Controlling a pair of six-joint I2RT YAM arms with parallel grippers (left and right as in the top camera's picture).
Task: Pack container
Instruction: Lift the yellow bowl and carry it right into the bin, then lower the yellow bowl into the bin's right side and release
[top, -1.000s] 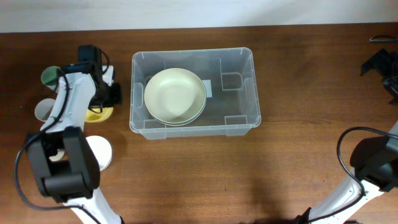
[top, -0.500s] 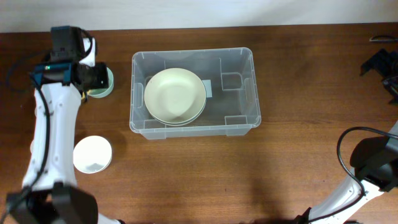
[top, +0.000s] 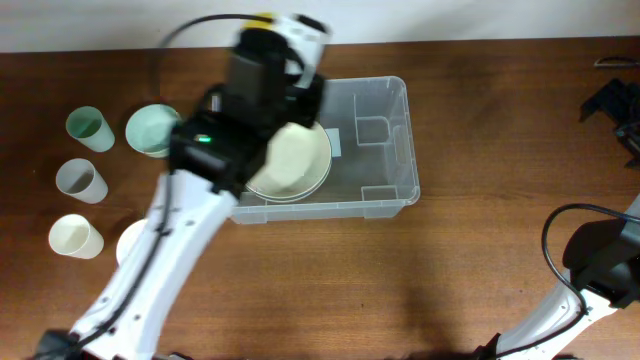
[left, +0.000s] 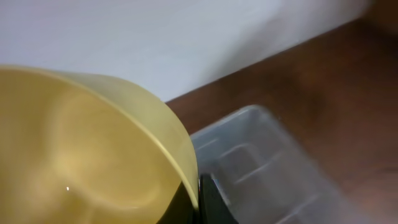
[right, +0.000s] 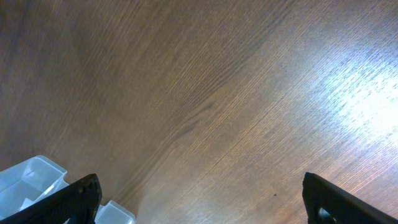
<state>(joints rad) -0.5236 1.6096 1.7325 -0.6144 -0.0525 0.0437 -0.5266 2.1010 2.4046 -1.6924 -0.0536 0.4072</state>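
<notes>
One item is in transit. The left claw (left: 198, 202) is pinched shut on the rim of a yellow round plastic bowl (left: 81, 162). Two dark fingers show at the lip in the left wrist view.

Change: a second ago the left arm (top: 190, 220) was down at 9 o'clock of the table (top: 480, 200), on this yellow bowl among the cups. Half a second ago it was lifting away over the pale green round bowl (top: 152, 130). Now it hangs across the 9 o'clock half of the large clear rectangular plastic container (top: 392, 130). The arm is blurred, so I judge it to be moving fast.

The container sits at table centre, toward 12 o'clock, unmoved. A cream round bowl (top: 305, 160) lies in its 9 o'clock end, partly under the arm. The 3 o'clock end shows bare floor.

Not yet packed, at 9 o'clock:
- green plastic cup (top: 88, 128)
- the pale green bowl
- grey plastic cup (top: 80, 180)
- cream plastic cup (top: 75, 237)
- white round bowl (top: 128, 240), half hidden by the arm

The right claw (right: 208, 205) stands wide and holds nothing, over bare wood at 3 o'clock.

Judgement: the pick is done and the carry is almost over. Lowering and release come next. A rim-only pinch could let the bowl tip.
</notes>
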